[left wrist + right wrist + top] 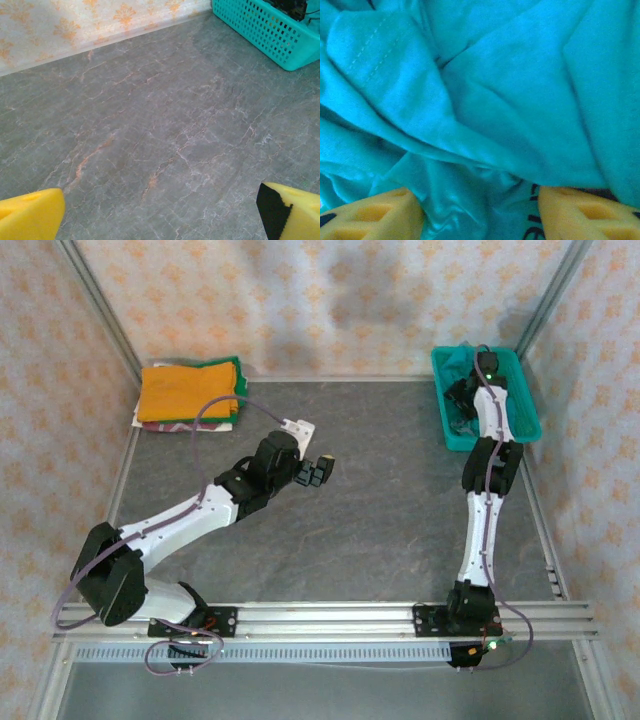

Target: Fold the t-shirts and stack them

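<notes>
My right arm is stretched to the far right corner of the surface (380, 530), and my right pincer (480, 215) is down inside the teal mesh basket (260, 30). Through that wrist camera it is all teal t-shirt (485, 100): crumpled folds, a stitched hem up at the top left, a bit of print low down near my right pad. My two yellow pads (370, 215) stand apart, released, with a bunch of the cloth lying in the gap between them. So the teal t-shirt sits in the basket, right under my fingers.

Over on the other side, my left pincer (318, 472) hovers above the middle of the surface, spread wide and holding nothing. Its yellow pads sit in the two bottom corners of its wrist view, with bare grey stone-look surface between them and the basket off at the far right.

The folded pile sits in the far left corner, well apart from both pincers: the orange shirt (185, 390) on top, the green shirt (238, 370) peeking out at its far edge, the patterned shirt (190, 426) underneath.
</notes>
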Robot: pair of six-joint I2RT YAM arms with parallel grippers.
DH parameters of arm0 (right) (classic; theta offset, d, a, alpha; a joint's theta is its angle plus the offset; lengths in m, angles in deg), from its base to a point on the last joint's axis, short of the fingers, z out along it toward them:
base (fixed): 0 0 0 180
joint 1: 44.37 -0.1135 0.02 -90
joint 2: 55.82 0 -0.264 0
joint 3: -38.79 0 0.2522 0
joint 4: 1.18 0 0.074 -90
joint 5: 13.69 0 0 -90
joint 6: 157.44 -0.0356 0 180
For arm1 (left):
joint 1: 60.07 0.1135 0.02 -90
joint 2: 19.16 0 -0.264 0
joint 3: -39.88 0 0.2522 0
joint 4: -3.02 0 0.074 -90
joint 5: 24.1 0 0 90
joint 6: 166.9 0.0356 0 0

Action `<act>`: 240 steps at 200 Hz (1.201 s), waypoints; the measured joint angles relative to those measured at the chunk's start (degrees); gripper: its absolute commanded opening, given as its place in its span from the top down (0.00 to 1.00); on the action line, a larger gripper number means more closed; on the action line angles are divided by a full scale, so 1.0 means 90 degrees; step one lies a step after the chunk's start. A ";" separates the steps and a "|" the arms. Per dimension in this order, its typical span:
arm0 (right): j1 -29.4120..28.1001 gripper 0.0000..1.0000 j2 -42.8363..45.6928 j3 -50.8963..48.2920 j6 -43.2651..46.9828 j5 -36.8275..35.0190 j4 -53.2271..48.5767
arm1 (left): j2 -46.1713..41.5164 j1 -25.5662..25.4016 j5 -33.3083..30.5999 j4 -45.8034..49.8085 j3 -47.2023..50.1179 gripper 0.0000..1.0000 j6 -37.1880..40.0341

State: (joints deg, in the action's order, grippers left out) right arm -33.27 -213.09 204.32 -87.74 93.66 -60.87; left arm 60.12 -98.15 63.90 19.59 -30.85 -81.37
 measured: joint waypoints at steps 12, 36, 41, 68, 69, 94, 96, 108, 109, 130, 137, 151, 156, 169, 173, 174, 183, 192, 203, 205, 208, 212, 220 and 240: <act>0.0015 0.71 -0.0017 0.0027 -0.0107 0.0005 0.0092 | 0.0000 0.0000 0.0000 0.0039 -0.0017 0.00 0.0000; 0.0049 0.84 -0.0024 0.0032 -0.0160 0.0024 0.0192 | 0.0000 0.0000 -0.0002 0.0087 -0.0041 0.00 0.0002; 0.0058 0.86 -0.0024 0.0032 -0.0185 0.0032 0.0211 | 0.0000 0.0000 -0.0002 0.0090 -0.0041 0.00 0.0000; 0.0109 1.00 -0.0007 0.0032 -0.0160 0.0051 0.0284 | 0.0000 0.0000 -0.0002 0.0090 -0.0044 0.00 -0.0002; 0.0109 1.00 -0.0002 0.0032 -0.0112 0.0049 0.0287 | 0.0000 0.0000 -0.0002 0.0090 -0.0044 0.00 0.0000; 0.0129 1.00 0.0296 0.0024 -0.0056 0.0000 0.0274 | 0.0000 0.0000 -0.0002 0.0085 -0.0044 0.00 -0.0017; 0.0129 1.00 0.0345 0.0024 -0.0053 0.0000 0.0274 | -0.0002 0.0000 -0.0002 0.0083 -0.0044 0.00 -0.0019; 0.0136 1.00 0.0682 0.0019 0.0000 -0.0046 0.0272 | -0.0007 0.0000 -0.0002 0.0083 -0.0044 0.00 -0.0024; 0.0136 1.00 0.0709 0.0019 -0.0002 -0.0046 0.0270 | -0.0012 0.0000 -0.0002 0.0083 -0.0044 0.00 -0.0027; 0.0136 1.00 0.1586 0.0019 0.0131 -0.0148 0.0250 | -0.0129 0.0000 0.0000 0.0080 -0.0044 0.00 -0.0070; 0.0134 1.00 0.1914 0.0019 0.0189 -0.0192 0.0245 | -0.0211 0.0000 0.0000 0.0080 -0.0044 0.00 -0.0073; 0.0100 1.00 0.2630 0.0022 0.0323 -0.0274 0.0202 | -0.0447 0.0000 -0.0002 0.0073 -0.0044 0.00 -0.0097; 0.0078 1.00 0.2873 0.0027 0.0374 -0.0308 0.0165 | -0.0559 0.0000 -0.0002 0.0068 -0.0044 0.00 -0.0107; -0.0024 1.00 0.3497 0.0039 0.0539 -0.0408 0.0068 | -0.0872 0.0000 -0.0002 0.0034 -0.0044 0.00 -0.0121; -0.0100 1.00 0.3706 0.0041 0.0619 -0.0449 0.0036 | -0.0979 0.0000 0.0000 0.0012 -0.0044 0.00 -0.0121; -0.0107 1.00 0.3735 0.0041 0.0629 -0.0459 0.0032 | -0.0996 0.0000 -0.0002 0.0010 -0.0044 0.00 -0.0121; -0.0316 1.00 0.4160 0.0044 0.0816 -0.0576 -0.0032 | -0.1226 0.0000 -0.0005 -0.0041 -0.0044 0.00 -0.0119; -0.0631 1.00 0.4546 0.0044 0.1013 -0.0741 -0.0063 | -0.1435 0.0000 -0.0022 -0.0112 -0.0044 0.00 -0.0117; -0.1124 1.00 0.4969 0.0044 0.1270 -0.0911 -0.0104 | -0.1651 0.0000 -0.0053 -0.0146 -0.0041 0.00 -0.0112; -0.1243 1.00 0.5039 0.0044 0.1309 -0.0957 -0.0114 | -0.1695 0.0000 -0.0061 -0.0153 -0.0039 0.00 -0.0112; -0.1379 1.00 0.5122 0.0044 0.1370 -0.0984 -0.0129 | -0.1739 0.0000 -0.0073 -0.0158 -0.0036 0.00 -0.0112; -0.1562 1.00 0.5241 0.0044 0.1445 -0.1044 -0.0141 | -0.1800 0.0000 -0.0097 -0.0163 -0.0032 0.00 -0.0109; -0.1987 1.00 0.5464 0.0017 0.1593 -0.1151 -0.0160 | -0.1906 0.0000 -0.0155 -0.0197 0.0005 0.00 -0.0107; -0.2829 1.00 0.5991 -0.0364 0.1792 -0.1392 -0.0170 | -0.2159 0.0000 -0.0318 -0.0262 0.0245 0.00 -0.0090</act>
State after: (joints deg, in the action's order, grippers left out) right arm -58.74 -159.17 201.04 -71.61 81.13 -62.40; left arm 40.69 -98.15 61.03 17.23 -28.64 -82.18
